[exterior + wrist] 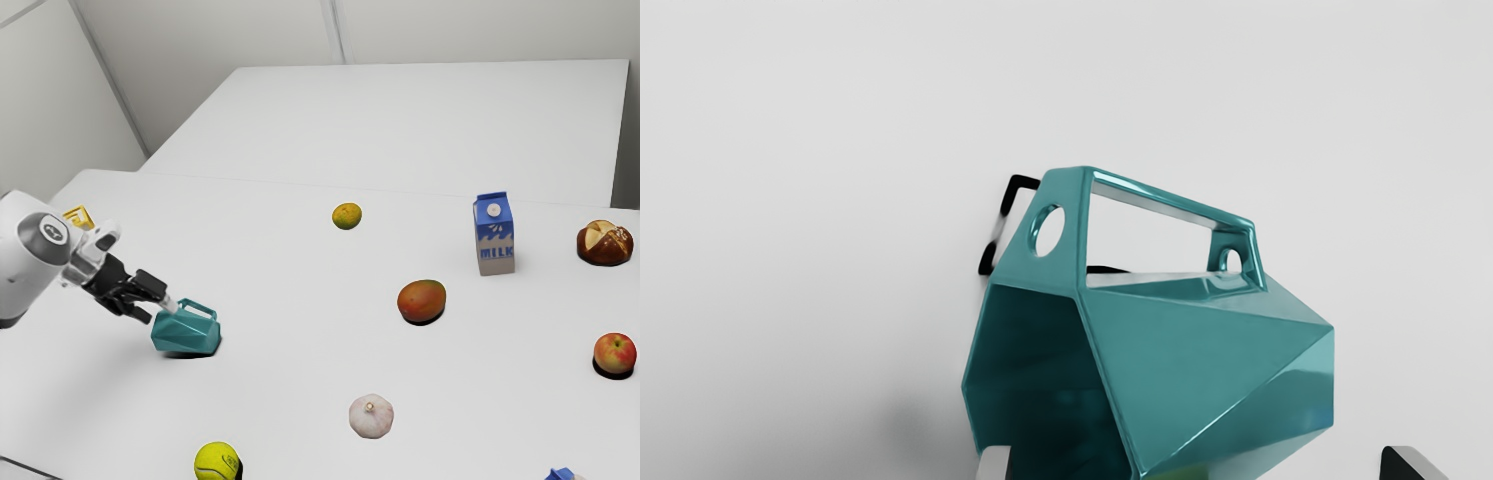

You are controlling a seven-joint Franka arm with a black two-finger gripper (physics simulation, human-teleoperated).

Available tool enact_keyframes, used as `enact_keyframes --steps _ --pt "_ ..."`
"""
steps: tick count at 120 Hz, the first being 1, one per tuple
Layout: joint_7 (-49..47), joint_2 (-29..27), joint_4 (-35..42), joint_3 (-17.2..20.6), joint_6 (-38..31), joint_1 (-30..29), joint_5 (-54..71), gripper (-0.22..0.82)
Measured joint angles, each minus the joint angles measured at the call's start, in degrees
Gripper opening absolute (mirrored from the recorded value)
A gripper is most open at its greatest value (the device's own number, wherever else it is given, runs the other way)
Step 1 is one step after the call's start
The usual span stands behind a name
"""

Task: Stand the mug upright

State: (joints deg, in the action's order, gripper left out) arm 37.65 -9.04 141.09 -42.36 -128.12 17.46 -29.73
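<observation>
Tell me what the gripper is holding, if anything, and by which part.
Nothing is held: the gripper is open, with one fingertip by the open mouth of the teal mug and the other standing apart from it.

Bright, even light washes over the pale counter [280,400] in the exterior view, while the walls [270,30] behind look a duller grey. Small, dark shadows hug the undersides of the mango [422,300], the apple [614,352] and the mug [186,334]; the tennis ball's [216,462] falls toward the exterior view's right. A broad, faint shadow softens the counter near the mug. In the wrist view, white glints run along its handle [1173,198], its inside sinks into deep shade, and crisp black shadow shows beyond the handle.
</observation>
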Motion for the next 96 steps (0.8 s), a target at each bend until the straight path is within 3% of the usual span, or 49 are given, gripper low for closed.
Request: enact_keyframes --steps 57,96 --pt "10.7 6.1 0.7 0.0 5.0 -1.4 -19.3 0.60" --pt "17.0 6.5 1.2 -1.6 9.5 -3.2 -22.6 0.59"
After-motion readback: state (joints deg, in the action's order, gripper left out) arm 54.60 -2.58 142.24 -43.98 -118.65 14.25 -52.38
